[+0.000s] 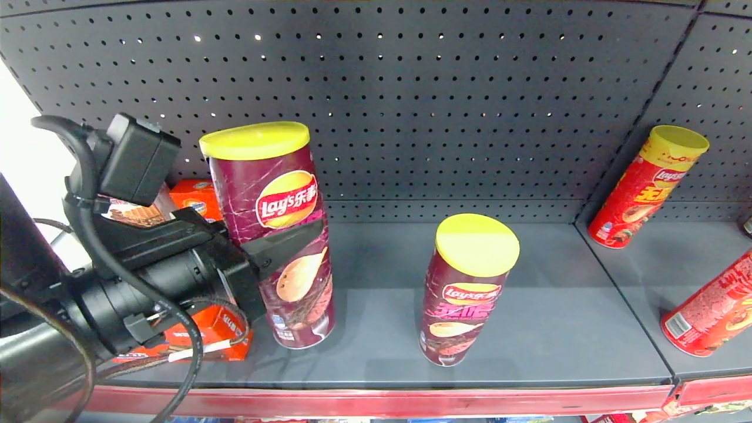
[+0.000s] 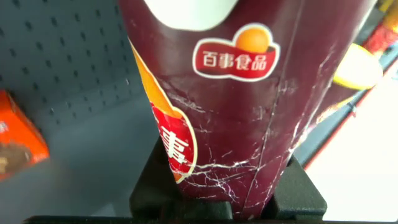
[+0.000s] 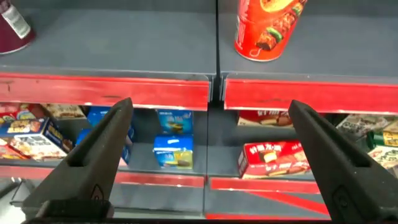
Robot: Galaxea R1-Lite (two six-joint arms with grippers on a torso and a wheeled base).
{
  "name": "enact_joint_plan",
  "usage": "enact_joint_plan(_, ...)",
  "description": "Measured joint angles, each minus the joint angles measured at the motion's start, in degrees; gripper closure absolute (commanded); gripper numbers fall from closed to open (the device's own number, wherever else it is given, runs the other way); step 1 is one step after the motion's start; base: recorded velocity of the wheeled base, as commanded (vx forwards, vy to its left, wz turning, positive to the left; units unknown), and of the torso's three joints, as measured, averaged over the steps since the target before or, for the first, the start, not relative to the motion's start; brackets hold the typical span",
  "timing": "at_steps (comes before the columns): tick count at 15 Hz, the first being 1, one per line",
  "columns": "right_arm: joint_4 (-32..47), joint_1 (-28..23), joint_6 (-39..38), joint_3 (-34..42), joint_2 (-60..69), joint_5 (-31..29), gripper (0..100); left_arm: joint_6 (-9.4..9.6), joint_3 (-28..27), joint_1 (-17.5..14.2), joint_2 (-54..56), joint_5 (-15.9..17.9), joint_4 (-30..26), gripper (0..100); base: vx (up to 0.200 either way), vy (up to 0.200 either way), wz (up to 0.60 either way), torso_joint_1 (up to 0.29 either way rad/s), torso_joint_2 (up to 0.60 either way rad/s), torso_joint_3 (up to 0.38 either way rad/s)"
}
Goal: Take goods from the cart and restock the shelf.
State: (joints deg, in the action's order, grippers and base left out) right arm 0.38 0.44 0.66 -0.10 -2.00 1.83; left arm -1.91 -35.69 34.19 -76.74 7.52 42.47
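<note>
The left gripper (image 1: 282, 235) clamps the purple can (image 1: 276, 194) upright above the shelf (image 1: 382, 352). The right gripper (image 3: 209, 106) gapes empty. Best set the can down, release gently, then back straight out.

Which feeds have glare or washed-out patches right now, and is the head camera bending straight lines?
Head view: blown-out white at the left edge; the shelf's red front lip bows, so there is lens distortion, and light pricks through the pegboard holes. Left wrist view: white washout beyond the held maroon can. Right wrist view: even light, no glare.
</note>
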Motion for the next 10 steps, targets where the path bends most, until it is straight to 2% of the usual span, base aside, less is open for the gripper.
enact_joint_plan(2, -0.02, -0.23, -0.12, 0.00, 1.12, 0.00, 0, 1.80, -1.84, -0.10, -2.86, -0.22, 1.16, 100, 0.000, 0.000, 0.00, 0.000, 0.00, 0.000)
enact_joint_plan(4, -0.02, -0.34, -0.15, 0.00, 1.69, 0.00, 0, 5.63, -3.91, -0.10, -7.46, -0.27, 3.01, 100, 0.000, 0.000, 0.00, 0.000, 0.00, 0.000)
enact_joint_plan(5, -0.02, -0.34, -0.17, 0.00, 1.82, 0.00, 0, 6.67, -5.36, -0.05, -9.36, -0.33, 2.60, 100, 0.000, 0.000, 0.00, 0.000, 0.00, 0.000)
enact_joint_plan(7, -0.02, -0.39, -0.15, 0.00, 1.95, 0.00, 0, 7.38, -9.67, 0.30, -12.46, -0.13, -3.80, 100, 0.000, 0.000, 0.00, 0.000, 0.00, 0.000)
enact_joint_plan(10, -0.02, -0.39, -0.15, 0.00, 2.00, 0.00, 0, 7.13, -17.75, 0.72, -15.74, 0.79, -10.53, 100, 0.000, 0.000, 0.00, 0.000, 0.00, 0.000)
